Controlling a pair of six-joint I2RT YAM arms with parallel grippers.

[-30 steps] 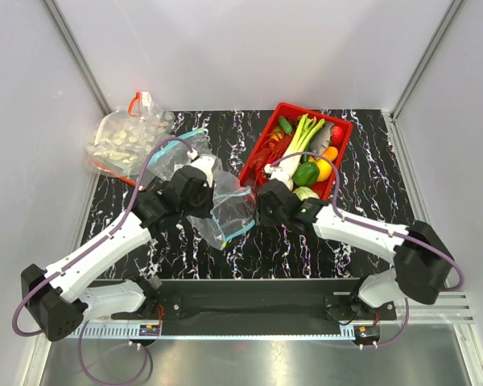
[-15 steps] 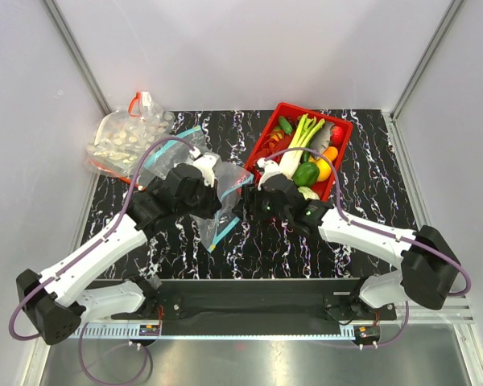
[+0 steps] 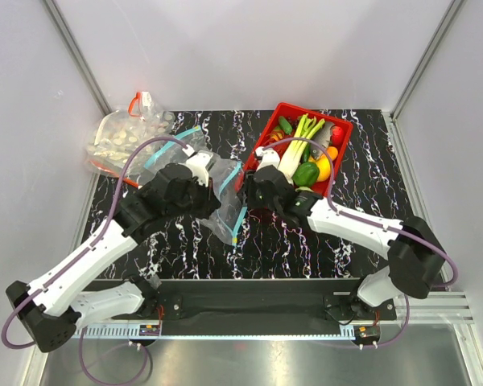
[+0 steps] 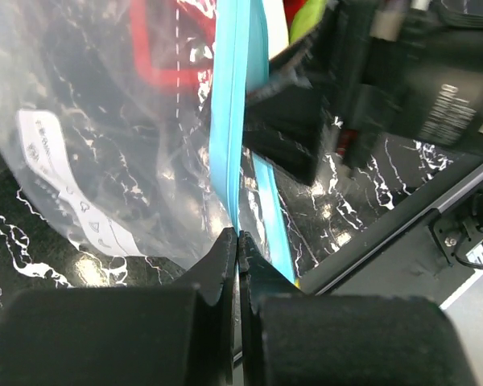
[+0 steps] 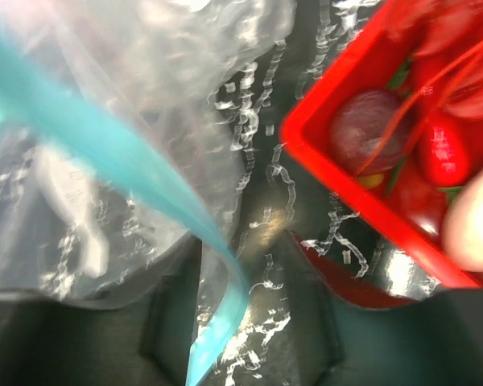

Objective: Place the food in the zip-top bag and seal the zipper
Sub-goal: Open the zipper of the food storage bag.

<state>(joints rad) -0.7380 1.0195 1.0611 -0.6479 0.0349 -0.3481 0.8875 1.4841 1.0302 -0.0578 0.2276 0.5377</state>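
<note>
Hanging crumpled between the two grippers, the bag [image 3: 224,205] is seen as clear, crinkled plastic with a white label [image 4: 64,189] on one wall. It is located over the table [image 3: 370,161], just left of the basket [image 3: 322,115]. The zipper [image 3: 240,207] is shown as a teal strip running along the bag edge that faces the basket. The left gripper [image 4: 237,241] is clamped on the zipper, the strip being pinched between both fingers. The right gripper [image 5: 243,322] is presented to the same strip. Its jaws are held apart, and the strip is seen passing loosely between them in a blurred wrist view. The food is found in the red basket, where the leek [image 3: 299,141] is laid lengthwise among yellow and red produce [image 3: 324,166]. The near-left corner of the basket is covered by the right arm. A second bag [image 3: 121,138] with a red strip is placed at the far left of the table, well apart.
</note>
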